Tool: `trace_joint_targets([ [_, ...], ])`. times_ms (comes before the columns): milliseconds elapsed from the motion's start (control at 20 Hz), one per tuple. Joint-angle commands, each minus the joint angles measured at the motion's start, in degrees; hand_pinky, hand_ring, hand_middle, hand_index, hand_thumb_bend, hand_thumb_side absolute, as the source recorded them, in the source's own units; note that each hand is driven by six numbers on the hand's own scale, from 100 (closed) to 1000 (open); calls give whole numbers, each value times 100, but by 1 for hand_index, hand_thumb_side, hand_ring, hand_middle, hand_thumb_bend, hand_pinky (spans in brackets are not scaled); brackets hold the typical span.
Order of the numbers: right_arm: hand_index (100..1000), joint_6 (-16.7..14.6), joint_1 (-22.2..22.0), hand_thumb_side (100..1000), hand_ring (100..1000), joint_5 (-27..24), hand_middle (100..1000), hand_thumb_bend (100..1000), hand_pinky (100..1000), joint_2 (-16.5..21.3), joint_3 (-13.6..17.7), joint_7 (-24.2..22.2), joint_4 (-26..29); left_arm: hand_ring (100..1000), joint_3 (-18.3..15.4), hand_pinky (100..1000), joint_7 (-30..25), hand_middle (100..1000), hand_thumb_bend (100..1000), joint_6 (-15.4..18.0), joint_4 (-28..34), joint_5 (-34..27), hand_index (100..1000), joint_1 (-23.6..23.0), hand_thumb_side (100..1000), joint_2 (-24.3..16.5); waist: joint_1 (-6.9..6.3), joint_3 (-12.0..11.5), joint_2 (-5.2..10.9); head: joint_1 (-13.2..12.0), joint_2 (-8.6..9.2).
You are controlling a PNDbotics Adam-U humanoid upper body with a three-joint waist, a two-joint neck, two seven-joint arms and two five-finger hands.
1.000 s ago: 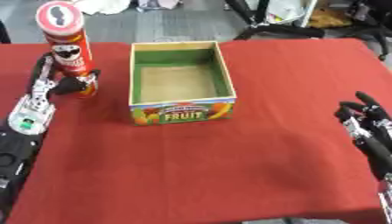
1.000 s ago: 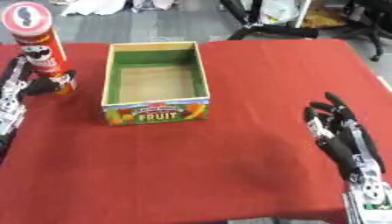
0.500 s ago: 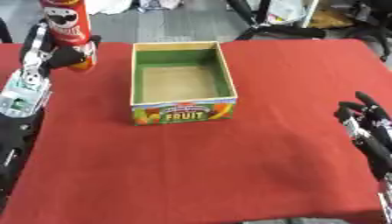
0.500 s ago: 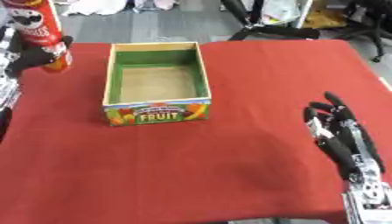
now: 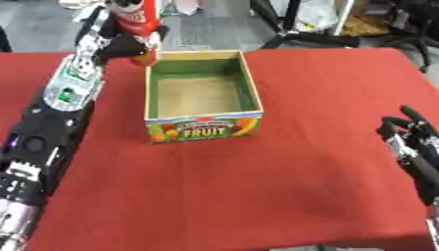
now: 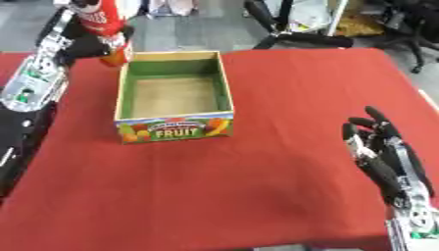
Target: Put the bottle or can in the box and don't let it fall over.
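Red cloth covers our counter (image 5: 283,186) in the left eye view. Our left robot hand (image 5: 120,43) reaches up along the counter's left side to its far edge, with fingers and thumb curled round the red can (image 5: 140,19). That can stands upright in the grip, its orange base just beside the box's far left corner and seemingly lifted clear of the cloth, though we cannot tell this for certain. The can's top runs out of the picture. The box (image 5: 202,96) sits open near the middle of the far half of the counter, green inside its walls, brown on its floor, with a fruit label on the near wall. Nothing lies inside it. Our right robot hand (image 5: 411,147) shows at the counter's right edge, well apart from the box.

From the right eye view we see the right robot hand more fully: it rests near the counter's near right corner, fingers close together and partly curled, pointing toward the far edge, holding nothing. The left robot hand wraps the can at the far left, beside the box's far left corner.
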State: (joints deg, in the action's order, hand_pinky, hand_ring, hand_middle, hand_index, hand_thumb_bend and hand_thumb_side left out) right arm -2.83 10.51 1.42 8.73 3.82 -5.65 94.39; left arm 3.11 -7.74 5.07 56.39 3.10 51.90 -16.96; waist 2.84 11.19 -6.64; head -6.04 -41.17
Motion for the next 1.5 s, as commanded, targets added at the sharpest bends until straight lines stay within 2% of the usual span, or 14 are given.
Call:
trace_joint_targets([
  [50,972,-11,40,466,779,-36,783,271,865,30,-7,-27,45,844,48,850,-64,775,273,40,-177,219,521,187,224,153,0,31,116,-40,53],
  [100,972,-12,42,466,779,-37,783,271,865,26,-11,-32,44,847,64,851,-60,800,377,56,-241,323,616,179,351,192,1,39,115,-41,53],
  [150,972,-12,43,466,779,-37,783,271,865,23,-13,-35,43,847,83,851,-39,801,391,77,-296,485,638,163,367,214,0,45,114,-42,51],
  [200,972,-12,42,467,779,-36,783,271,865,22,-13,-37,42,852,98,854,-7,811,532,95,-342,660,759,144,518,224,-1,50,113,-38,49],
  [250,972,-12,40,467,779,-32,783,271,865,22,-10,-36,41,857,120,858,33,823,654,112,-375,879,854,118,621,221,-4,54,111,-31,48],
  [300,972,-11,37,467,779,-31,783,270,865,23,-6,-33,41,861,134,861,77,829,739,127,-391,1106,906,88,676,212,-7,55,110,-24,47],
  [450,972,-12,32,467,779,-30,783,270,865,26,8,-22,39,870,154,870,188,841,832,161,-358,1551,960,-39,733,149,-17,47,107,-2,45],
  [650,971,-11,38,467,778,-24,782,270,865,34,25,-8,43,877,184,881,244,849,928,127,-152,1672,992,-293,800,-34,-30,9,102,47,58],
  [800,971,-11,45,467,778,-20,782,269,865,36,33,0,47,878,173,880,295,850,927,59,163,1586,994,-504,806,-210,-35,-22,101,74,83],
  [1000,971,-10,44,467,778,-10,782,269,865,51,63,26,51,879,45,880,392,848,881,-4,1085,1048,986,-948,772,-581,-43,-101,95,137,114],
  [1250,971,-10,56,467,778,-5,782,270,864,89,87,49,61,876,-307,874,388,837,687,-147,2589,387,941,-1875,723,-1095,-72,-251,83,204,151],
  [1400,971,-10,58,462,778,-6,781,273,864,97,100,58,71,871,-664,868,218,829,639,-210,3323,130,930,-2530,722,-1181,-70,-332,75,245,167],
  [1500,971,-11,61,469,778,-9,782,262,864,105,110,65,80,861,-923,860,208,817,572,-240,3656,42,903,-2944,739,-1122,-68,-388,68,256,184],
])
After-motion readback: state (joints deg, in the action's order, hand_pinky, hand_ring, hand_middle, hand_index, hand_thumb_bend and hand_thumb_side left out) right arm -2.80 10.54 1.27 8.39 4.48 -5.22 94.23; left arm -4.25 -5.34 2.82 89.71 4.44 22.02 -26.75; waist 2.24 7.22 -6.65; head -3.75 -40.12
